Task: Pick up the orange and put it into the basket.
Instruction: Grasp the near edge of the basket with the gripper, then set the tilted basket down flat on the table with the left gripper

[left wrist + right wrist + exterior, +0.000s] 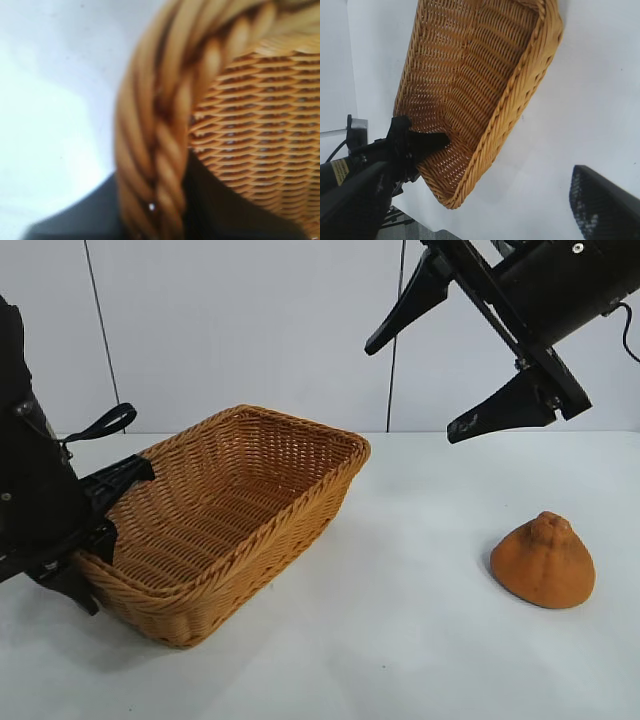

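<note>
The orange point(545, 560), a bumpy orange-brown cone with a small knob on top, sits on the white table at the right, untouched. The wicker basket point(300, 502) lies left of centre. My left gripper point(105, 540) is at the basket's left end. Its dark fingers point(220, 200) straddle the braided rim point(160, 150), one inside the basket and one outside, closed on it. High at the upper right, well above the orange, my right gripper point(411, 390) hangs open with nothing between its fingers. Its wrist view looks down on the basket point(520, 95) and the left arm point(405, 145).
White tabletop point(420, 640) stretches bare between the basket and the orange. A white wall stands behind. The table's edge point(420, 227) shows beyond the basket's held end in the right wrist view.
</note>
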`<act>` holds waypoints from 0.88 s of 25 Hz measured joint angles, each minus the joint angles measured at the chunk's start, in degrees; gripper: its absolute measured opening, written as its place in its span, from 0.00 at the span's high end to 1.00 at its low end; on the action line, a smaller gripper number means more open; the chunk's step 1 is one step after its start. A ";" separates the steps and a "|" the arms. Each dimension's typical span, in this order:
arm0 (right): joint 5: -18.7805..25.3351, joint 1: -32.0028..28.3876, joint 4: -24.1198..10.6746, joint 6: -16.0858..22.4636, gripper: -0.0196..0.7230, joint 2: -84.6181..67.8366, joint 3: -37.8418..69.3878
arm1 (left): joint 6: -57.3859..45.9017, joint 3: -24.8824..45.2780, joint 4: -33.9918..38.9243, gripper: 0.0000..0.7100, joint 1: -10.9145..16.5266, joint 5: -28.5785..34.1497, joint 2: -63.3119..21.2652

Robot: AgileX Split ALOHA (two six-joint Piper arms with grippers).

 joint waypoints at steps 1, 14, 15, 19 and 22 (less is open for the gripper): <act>0.00 0.00 0.00 0.00 0.08 0.00 0.00 | 0.06 0.00 -0.13 0.87 0.00 0.05 -0.31; 0.00 0.00 0.00 0.00 0.08 0.00 0.00 | 25.48 -8.42 -10.86 0.88 6.38 6.06 -1.91; 0.00 0.00 0.00 0.00 0.08 0.00 0.00 | 26.88 -9.30 -11.06 0.88 6.79 6.52 -1.91; 0.00 0.00 0.00 0.00 0.08 0.00 0.00 | 31.67 -12.35 -10.99 0.88 7.73 8.89 -1.58; 0.00 0.00 -0.06 0.00 0.08 0.00 0.00 | 36.81 -15.92 -11.05 0.88 7.80 12.24 0.81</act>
